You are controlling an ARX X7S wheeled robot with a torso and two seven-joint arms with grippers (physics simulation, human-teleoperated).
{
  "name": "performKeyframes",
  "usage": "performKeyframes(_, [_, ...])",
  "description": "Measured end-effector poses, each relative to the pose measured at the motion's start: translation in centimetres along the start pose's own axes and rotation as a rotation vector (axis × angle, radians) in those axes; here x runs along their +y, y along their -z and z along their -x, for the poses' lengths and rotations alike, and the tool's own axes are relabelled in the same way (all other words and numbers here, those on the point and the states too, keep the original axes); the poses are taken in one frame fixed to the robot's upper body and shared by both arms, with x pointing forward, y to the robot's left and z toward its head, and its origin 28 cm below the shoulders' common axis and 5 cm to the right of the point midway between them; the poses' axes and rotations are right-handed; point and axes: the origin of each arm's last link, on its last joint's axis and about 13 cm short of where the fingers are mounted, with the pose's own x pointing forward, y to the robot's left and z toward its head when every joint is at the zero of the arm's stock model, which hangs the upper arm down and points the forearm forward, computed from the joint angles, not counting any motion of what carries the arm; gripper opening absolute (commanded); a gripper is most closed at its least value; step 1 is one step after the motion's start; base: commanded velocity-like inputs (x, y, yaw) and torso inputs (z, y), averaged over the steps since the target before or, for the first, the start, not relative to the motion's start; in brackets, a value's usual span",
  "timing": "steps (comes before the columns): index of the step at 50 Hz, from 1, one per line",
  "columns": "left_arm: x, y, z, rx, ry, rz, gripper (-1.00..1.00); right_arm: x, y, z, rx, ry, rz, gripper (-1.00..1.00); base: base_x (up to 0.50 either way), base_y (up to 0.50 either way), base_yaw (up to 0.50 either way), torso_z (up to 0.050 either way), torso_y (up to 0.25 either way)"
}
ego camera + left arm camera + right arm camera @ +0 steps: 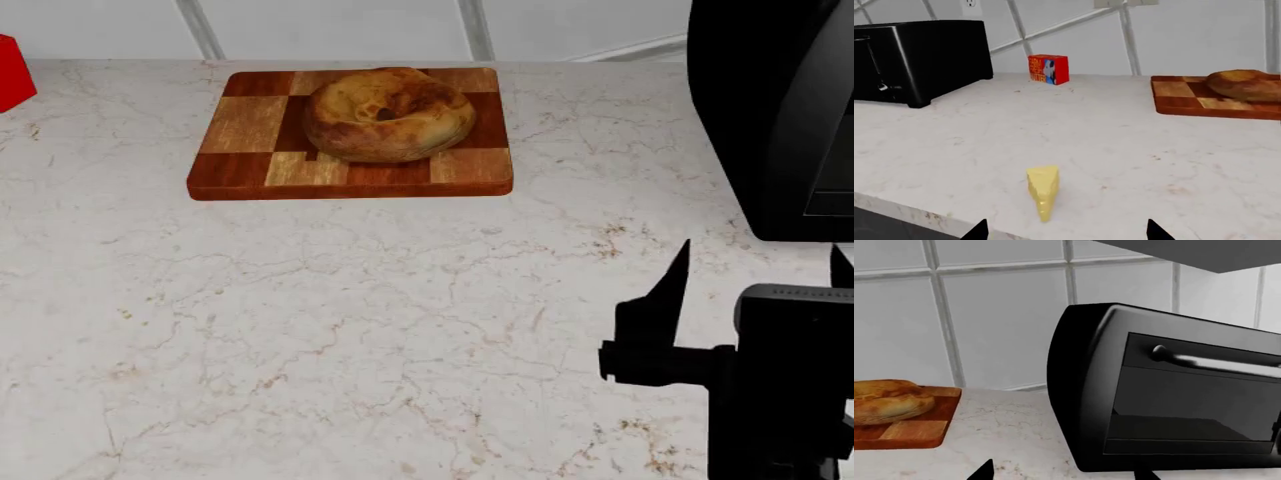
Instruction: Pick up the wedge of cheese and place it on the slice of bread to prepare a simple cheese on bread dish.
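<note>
Right now the left gripper is spread wide and empty; only its two dark fingertips show in the left wrist view, hanging just off the counter's front edge. Between those tips, and just beyond them, lies the cheese, a small pale yellow wedge resting on the marble counter close to that front edge, nothing touching it. Farther back, a black toaster sits toward one side against the tiled wall, and a red box stands by the wall near the middle. Toward the other back corner lies a checkered wooden board carrying the bread, a round golden-brown loaf with a central dimple, well apart from the cheese. The right gripper is also parted and empty, hovering over the counter's right side in the head view, in front of a black oven; the cheese does not show in the head view. By my reading, the task is at its first step, the approach to the cheese, with no grasp made yet. The next move likely calls for the left gripper to advance and lower until its fingers straddle the wedge's flat faces, then close firmly.
</note>
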Motion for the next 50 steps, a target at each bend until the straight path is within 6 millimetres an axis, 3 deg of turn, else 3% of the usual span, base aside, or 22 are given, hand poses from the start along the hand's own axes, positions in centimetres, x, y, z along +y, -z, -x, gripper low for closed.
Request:
performKeyframes(15, [0.8,1.1,-1.7,0.094,-0.042,-0.004,1.0,0.1,0.2,0.0,0.02,0.003,0.0,1.0,0.0,0.0,0.0,0.0,0.0])
performKeyframes(50, [0.6,-0.3,-5.7,0.195,-0.053,-0.01,1.0,0.3,0.5,0.0,0.031,0.016,-0.026,1.0,0.0,0.0,0.0,0.0,0.0])
